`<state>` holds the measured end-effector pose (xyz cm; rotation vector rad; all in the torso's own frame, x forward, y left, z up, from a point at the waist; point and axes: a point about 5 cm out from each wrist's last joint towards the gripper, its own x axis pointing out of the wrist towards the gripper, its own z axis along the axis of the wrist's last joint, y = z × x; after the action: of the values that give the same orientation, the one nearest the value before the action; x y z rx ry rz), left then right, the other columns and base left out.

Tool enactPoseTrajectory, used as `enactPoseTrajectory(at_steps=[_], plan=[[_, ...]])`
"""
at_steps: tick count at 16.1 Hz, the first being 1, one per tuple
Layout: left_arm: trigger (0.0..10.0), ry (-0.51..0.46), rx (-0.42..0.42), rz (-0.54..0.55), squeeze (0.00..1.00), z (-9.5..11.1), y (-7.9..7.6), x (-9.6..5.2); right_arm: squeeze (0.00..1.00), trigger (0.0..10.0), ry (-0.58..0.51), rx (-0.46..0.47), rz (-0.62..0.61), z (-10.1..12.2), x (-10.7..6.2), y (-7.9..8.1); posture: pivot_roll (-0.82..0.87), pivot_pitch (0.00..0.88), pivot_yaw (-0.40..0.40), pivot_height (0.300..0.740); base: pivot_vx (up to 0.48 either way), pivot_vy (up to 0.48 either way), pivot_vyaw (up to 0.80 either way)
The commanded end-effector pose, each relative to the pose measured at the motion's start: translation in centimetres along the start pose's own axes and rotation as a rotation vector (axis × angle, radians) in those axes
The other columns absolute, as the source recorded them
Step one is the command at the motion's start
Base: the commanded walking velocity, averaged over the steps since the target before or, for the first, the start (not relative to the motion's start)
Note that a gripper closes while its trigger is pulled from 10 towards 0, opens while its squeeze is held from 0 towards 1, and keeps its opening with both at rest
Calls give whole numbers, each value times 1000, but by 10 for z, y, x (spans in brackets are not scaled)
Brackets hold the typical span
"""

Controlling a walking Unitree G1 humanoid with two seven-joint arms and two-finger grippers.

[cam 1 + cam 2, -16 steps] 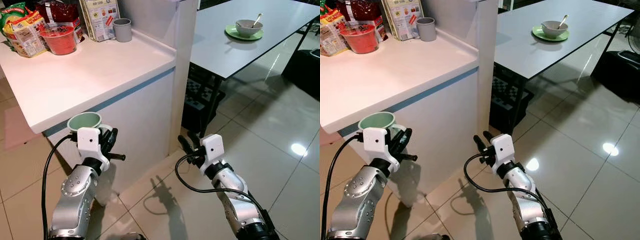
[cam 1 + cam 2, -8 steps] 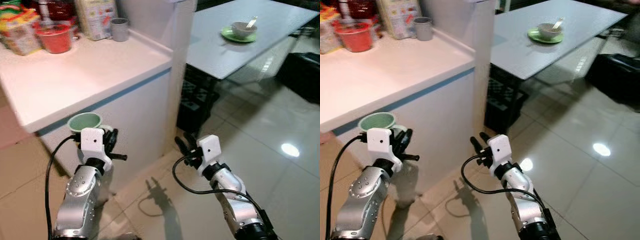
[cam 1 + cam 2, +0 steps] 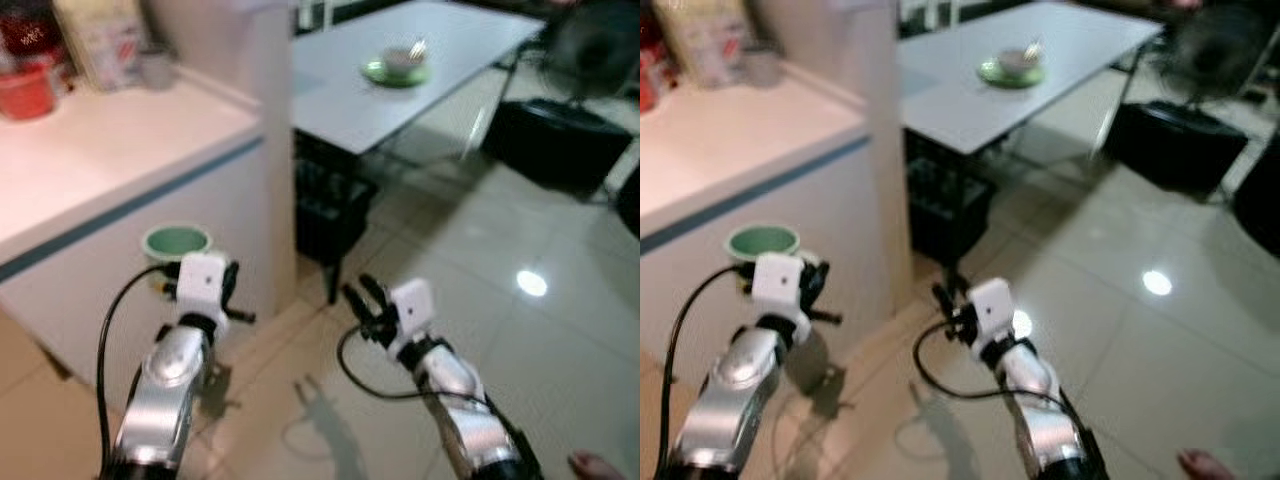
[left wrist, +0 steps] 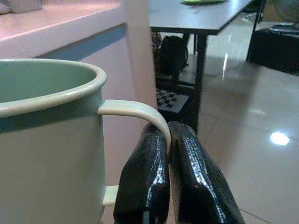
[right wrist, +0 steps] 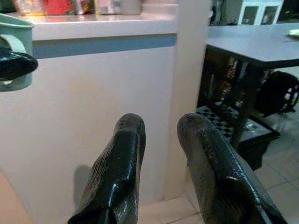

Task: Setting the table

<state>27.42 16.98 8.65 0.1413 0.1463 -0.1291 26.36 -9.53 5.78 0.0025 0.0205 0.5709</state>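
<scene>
- My left gripper [image 4: 169,140] pinched the green mug [image 3: 175,243] by its handle; my right gripper [image 5: 161,154] hung spread, empty.
- Carrying step; next, I judged, reaching the grey table [image 3: 400,95].

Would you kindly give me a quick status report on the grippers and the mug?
Left gripper shut on green mug handle. Right gripper open, empty. Counter corner stands between robot and dining table.

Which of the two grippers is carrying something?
The left gripper: its fingers are shut on the handle of a pale green mug. The right gripper is open, holding nothing.
</scene>
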Motion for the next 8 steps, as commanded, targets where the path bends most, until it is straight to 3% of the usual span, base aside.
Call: enactPoseTrajectory(at_steps=[1,4,7,8], plan=[[10000,-9,35,-8,0,4,-2,3,0,10000,8,-10,-13,0,-3,-4,71,0,31,740,0,0,0],[10000,-14,53,-11,0,5,-2,4,0,10000,17,-11,-10,-3,-4,-2,71,0,33,740,0,0,0],[10000,-61,-80,-11,0,7,-1,-1,0,10000,17,-17,-15,-3,-5,-4,81,0,22,740,0,0,0],[10000,-75,-74,-12,0,9,0,-2,0,10000,10,-20,-12,-2,-2,-5,100,0,23,740,0,0,0]])
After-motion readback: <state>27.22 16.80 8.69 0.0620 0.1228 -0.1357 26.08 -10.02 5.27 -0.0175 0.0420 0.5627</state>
